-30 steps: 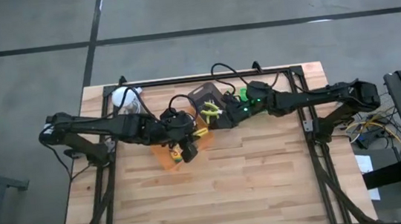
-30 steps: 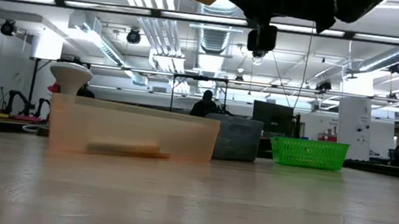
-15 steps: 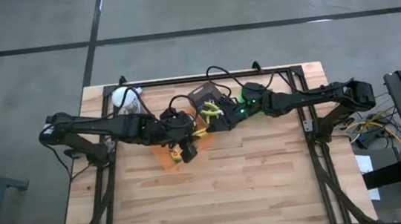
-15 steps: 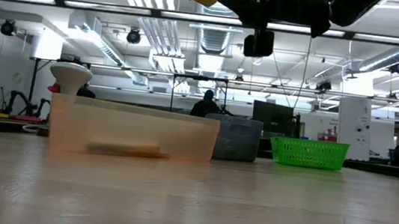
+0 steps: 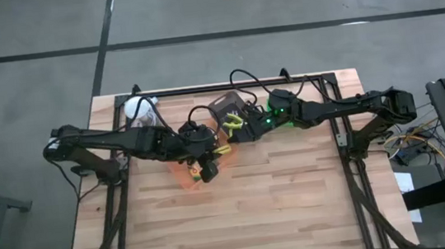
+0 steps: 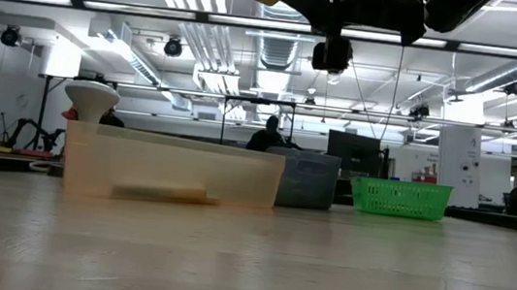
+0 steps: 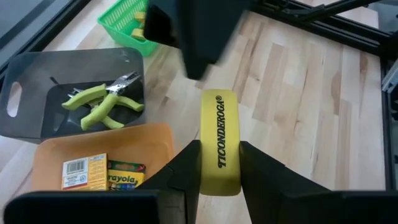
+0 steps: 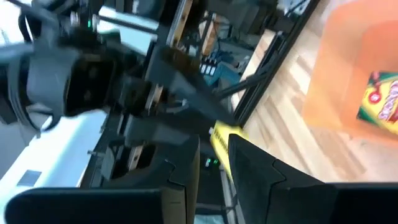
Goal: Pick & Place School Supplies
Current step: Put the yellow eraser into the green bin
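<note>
Between left tool [image 7: 219,168] fingers: yellow block [image 7: 219,142] printed "TICONDEROGA"; in orange tray: crayon box [image 7: 126,175] "Crayola".

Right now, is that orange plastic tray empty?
No. The orange plastic tray holds a yellow-green crayon box, seen in the left wrist view.

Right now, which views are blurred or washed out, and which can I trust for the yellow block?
Left wrist view: sharp, the lettering on the yellow block reads clearly between the left gripper fingers. Right wrist view: smeared throughout, the orange tray soft-edged. Low view: ceiling lights glare at top left, and the arms are dark shapes against them. High view: evenly lit, but the block is tiny.
</note>
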